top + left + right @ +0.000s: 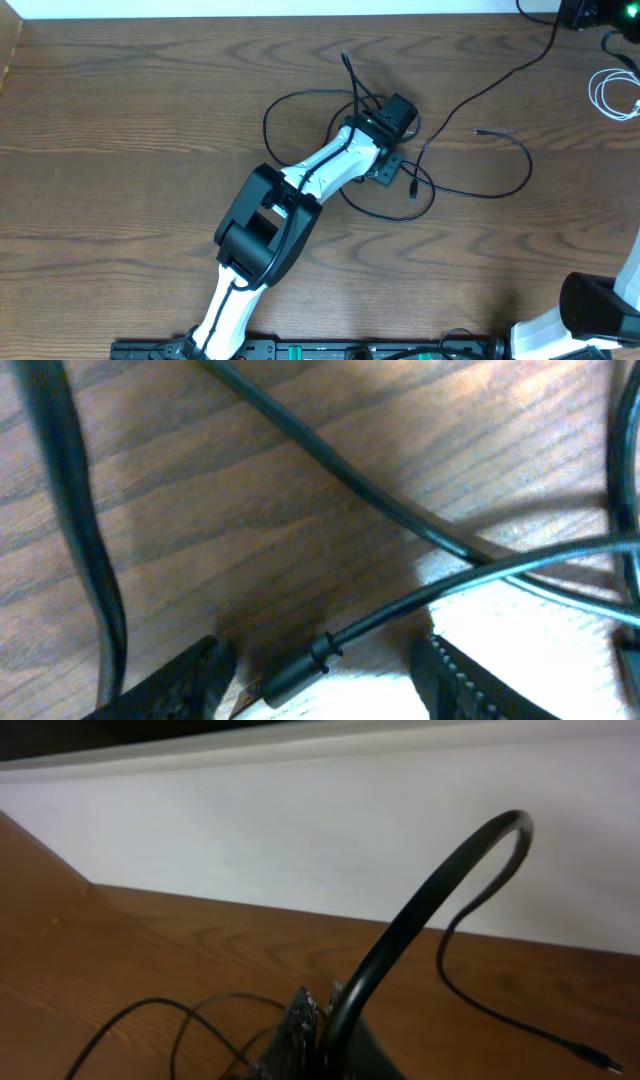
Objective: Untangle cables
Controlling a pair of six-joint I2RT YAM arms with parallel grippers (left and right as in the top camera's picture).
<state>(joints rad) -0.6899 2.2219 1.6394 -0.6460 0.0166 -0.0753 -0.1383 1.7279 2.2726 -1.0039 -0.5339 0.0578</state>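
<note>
Straddling a small plug (pixel 290 675), the left tool (pixel 325 685) sits low over the counter (pixel 120 120) with its jaws at a middling width. One finger stands either side, a gap shows on both, and nothing is gripped! The plug lies flat on the wood between the fingers, and its thin black lead (pixel 420 600) runs up and away to the right. Just beyond, a thicker-looking black cable (pixel 330 455) cuts diagonally across the wrist view and crosses that lead. Another black strand (pixel 90 560) drops down the left side, passing close by the left finger.

From overhead, that tool is right in the middle of the black cables (pixel 300 96). The tangle lies at the centre of the counter, with one loop bulging out to the left of the arm. A second loop (pixel 520 160) sweeps wide to the right, and the crossings are packed in just beside the fingers. A free plug end (pixel 482 131) rests near that right-hand loop. One black run (pixel 500 75) heads off toward the top right corner. The white cable (pixel 610 95) sits coiled at the right edge, well apart from the knot.

Over to the right tool (pixel 320 1020): it is clamped tight, with a black cord (pixel 430 890) rising from between its fingers. The cord arches high and falls away to a tiny plug tip (pixel 592 1062) hanging in the air.
</note>
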